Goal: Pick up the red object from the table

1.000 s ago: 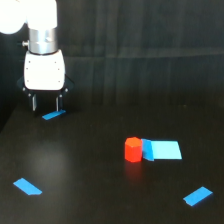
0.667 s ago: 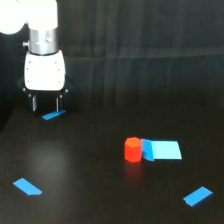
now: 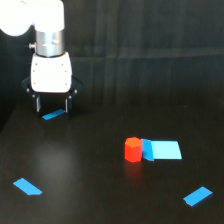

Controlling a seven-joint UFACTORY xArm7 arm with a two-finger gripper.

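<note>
The red object is a small stubby red-orange block standing on the black table, right of centre in the exterior view. Its right side touches a flat blue rectangular block. My gripper hangs from the white arm at the upper left, far from the red object. Its two dark fingers point down, spread apart and empty, just above a small blue strip.
A blue strip lies at the lower left and another blue strip at the lower right. The table's left edge runs diagonally near the gripper.
The gripper has shifted slightly to the exterior view's right. The red object and the blue pieces have not moved.
</note>
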